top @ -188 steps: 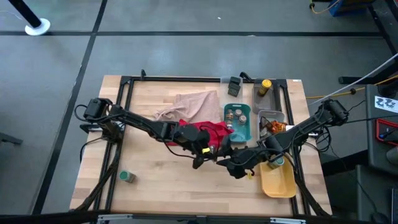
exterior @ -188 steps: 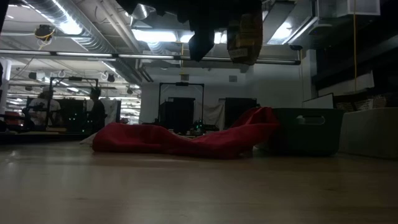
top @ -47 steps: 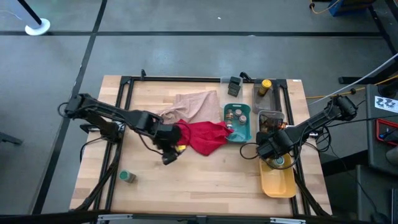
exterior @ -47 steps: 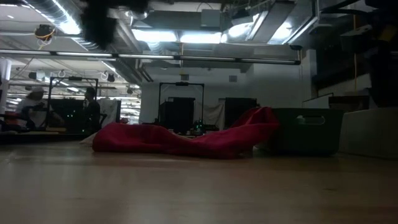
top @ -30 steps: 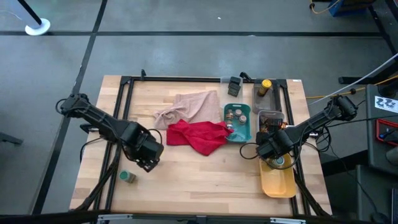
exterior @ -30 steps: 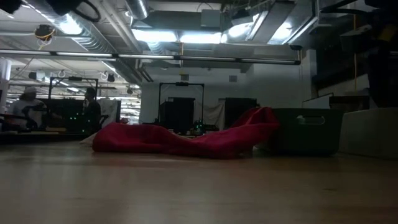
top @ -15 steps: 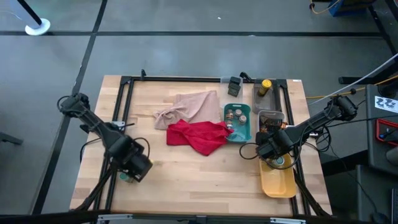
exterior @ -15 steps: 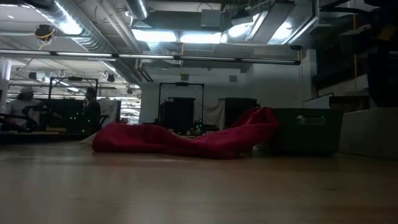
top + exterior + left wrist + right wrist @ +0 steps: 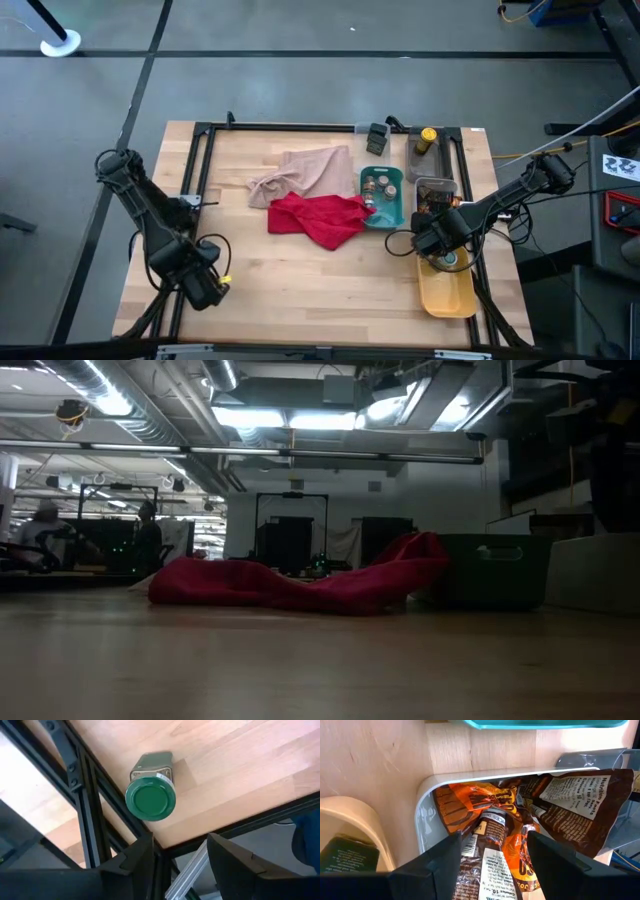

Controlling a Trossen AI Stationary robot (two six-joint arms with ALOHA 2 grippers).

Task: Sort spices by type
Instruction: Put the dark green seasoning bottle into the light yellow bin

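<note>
One green-lidded jar (image 9: 150,787) stands just ahead of left claw (image 9: 180,852); seemingly untouched.

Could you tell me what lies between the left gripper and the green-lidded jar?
Nothing: in the left wrist view the open left gripper hangs over the green-lidded jar, with only bare table and the dark frame rail showing around it.
</note>
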